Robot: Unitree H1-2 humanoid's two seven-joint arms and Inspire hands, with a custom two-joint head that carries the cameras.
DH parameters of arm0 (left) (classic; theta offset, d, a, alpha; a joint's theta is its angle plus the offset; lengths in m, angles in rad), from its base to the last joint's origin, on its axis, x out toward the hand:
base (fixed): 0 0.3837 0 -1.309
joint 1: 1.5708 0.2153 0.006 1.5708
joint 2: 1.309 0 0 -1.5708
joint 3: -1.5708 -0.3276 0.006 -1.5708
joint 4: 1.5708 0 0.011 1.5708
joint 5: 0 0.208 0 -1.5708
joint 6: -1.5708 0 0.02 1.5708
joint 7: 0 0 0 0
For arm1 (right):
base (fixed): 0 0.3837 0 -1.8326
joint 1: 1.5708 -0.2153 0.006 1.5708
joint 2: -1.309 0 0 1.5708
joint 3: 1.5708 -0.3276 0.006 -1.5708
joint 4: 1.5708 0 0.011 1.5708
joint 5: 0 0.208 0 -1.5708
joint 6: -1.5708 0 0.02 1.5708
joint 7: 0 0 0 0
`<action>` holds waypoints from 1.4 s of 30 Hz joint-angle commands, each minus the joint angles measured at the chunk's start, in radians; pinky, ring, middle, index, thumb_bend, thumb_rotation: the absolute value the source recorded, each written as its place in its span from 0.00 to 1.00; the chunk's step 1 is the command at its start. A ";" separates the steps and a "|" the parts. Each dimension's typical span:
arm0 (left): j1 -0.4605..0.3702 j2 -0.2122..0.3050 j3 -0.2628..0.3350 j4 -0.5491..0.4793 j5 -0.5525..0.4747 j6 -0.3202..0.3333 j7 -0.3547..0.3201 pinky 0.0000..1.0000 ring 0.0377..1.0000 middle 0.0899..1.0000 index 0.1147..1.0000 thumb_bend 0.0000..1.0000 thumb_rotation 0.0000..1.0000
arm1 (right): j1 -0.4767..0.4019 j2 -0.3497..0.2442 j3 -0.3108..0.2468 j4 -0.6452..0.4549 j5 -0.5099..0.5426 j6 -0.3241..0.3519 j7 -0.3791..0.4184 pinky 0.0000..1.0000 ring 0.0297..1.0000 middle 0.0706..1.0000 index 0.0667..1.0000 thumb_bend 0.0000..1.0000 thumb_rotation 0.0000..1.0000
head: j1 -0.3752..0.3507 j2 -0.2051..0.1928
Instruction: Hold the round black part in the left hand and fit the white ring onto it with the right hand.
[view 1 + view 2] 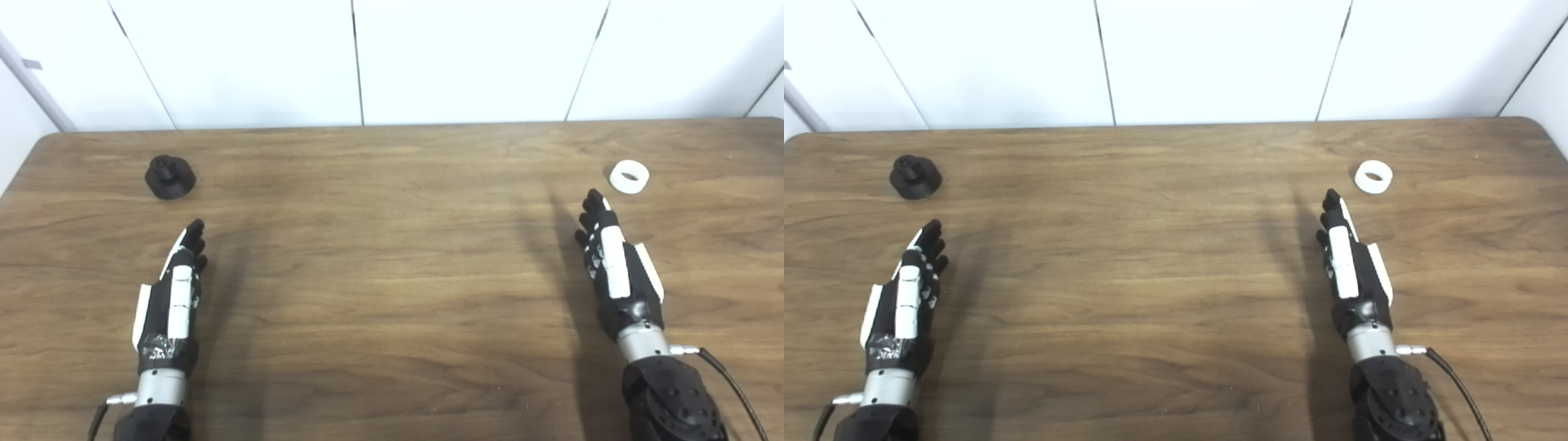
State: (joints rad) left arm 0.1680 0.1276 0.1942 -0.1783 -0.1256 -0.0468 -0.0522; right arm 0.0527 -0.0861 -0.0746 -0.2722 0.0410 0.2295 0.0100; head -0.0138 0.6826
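A brown wood-grain table (pixel 392 257) with rounded far corners stands against a white panelled wall. On it, at the far left, sits the round black part (pixel 169 177), upright with its narrower hub on top. At the far right lies the white ring (pixel 629 176), flat, its hole facing up, well apart from the black part
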 commanded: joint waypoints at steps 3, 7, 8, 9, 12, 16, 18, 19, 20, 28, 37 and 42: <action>-0.015 0.011 0.003 -0.013 -0.001 -0.037 0.002 1.00 0.99 0.98 0.94 0.50 0.85 | -0.012 -0.003 -0.005 -0.021 0.003 -0.032 0.001 1.00 1.00 1.00 1.00 0.56 1.00 | 0.000 -0.001; -0.014 0.008 0.002 -0.014 -0.001 -0.041 0.002 1.00 0.99 0.97 0.93 0.48 0.83 | -0.010 -0.003 -0.005 -0.019 -0.002 -0.029 -0.002 1.00 1.00 1.00 1.00 0.56 1.00 | 0.021 -0.010; -0.013 0.007 0.001 -0.013 -0.001 -0.042 0.002 1.00 0.99 0.97 0.93 0.47 0.83 | -0.010 -0.003 -0.006 -0.018 0.000 -0.031 -0.001 1.00 1.00 1.00 1.00 0.56 1.00 | 0.025 -0.015; -0.012 0.006 0.000 -0.013 0.000 -0.044 0.002 1.00 0.99 0.97 0.93 0.47 0.83 | -0.009 -0.004 -0.006 -0.017 0.002 -0.033 0.001 1.00 1.00 1.00 1.00 0.56 1.00 | 0.028 -0.016; -0.009 0.001 -0.007 -0.015 0.005 -0.047 0.001 1.00 0.99 0.97 0.93 0.47 0.83 | -0.005 -0.009 -0.009 -0.015 0.007 -0.036 0.005 1.00 1.00 1.00 1.00 0.56 1.00 | 0.062 -0.031; -0.003 -0.004 -0.025 -0.009 0.024 -0.052 0.002 1.00 1.00 0.98 0.94 0.48 0.86 | -0.001 -0.020 -0.014 -0.003 0.015 -0.046 0.011 1.00 1.00 1.00 1.00 0.53 1.00 | 0.137 -0.063; -0.001 -0.011 -0.034 -0.003 0.036 -0.060 0.007 1.00 1.00 0.98 0.94 0.47 0.85 | 0.000 -0.028 -0.019 0.009 0.026 -0.058 0.019 1.00 1.00 1.00 1.00 0.51 1.00 | 0.179 -0.083; 0.000 -0.014 -0.039 0.003 0.044 -0.067 0.010 1.00 1.00 0.98 0.94 0.46 0.86 | 0.001 -0.032 -0.021 0.015 0.031 -0.065 0.023 1.00 1.00 1.00 1.00 0.50 1.00 | 0.197 -0.092; 0.001 -0.018 -0.044 0.008 0.049 -0.073 0.012 1.00 0.99 0.98 0.94 0.46 0.86 | 0.003 -0.037 -0.022 0.021 0.031 -0.073 0.028 1.00 1.00 1.00 1.00 0.50 1.00 | 0.210 -0.101; 0.002 -0.033 -0.078 0.029 0.097 -0.072 0.020 1.00 1.00 1.00 0.96 0.51 0.87 | 0.002 -0.059 -0.027 0.059 0.063 -0.112 0.055 1.00 1.00 1.00 1.00 0.48 1.00 | 0.294 -0.174; -0.005 -0.058 -0.095 0.062 0.133 -0.088 0.039 1.00 1.00 0.99 0.96 0.52 0.85 | -0.003 -0.070 -0.026 0.069 0.070 -0.106 0.068 1.00 1.00 1.00 1.00 0.50 1.00 | 0.335 -0.218; -0.004 -0.058 -0.097 0.062 0.163 -0.074 0.054 1.00 1.00 0.99 0.96 0.56 0.74 | -0.006 -0.070 -0.022 0.073 0.068 -0.114 0.073 1.00 1.00 1.00 1.00 0.50 1.00 | 0.327 -0.224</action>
State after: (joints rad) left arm 0.1589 0.0883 0.1117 -0.1485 0.0199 -0.0972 -0.0129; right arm 0.0561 -0.1495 -0.0949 -0.1995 0.1079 0.1309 0.0812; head 0.3130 0.4572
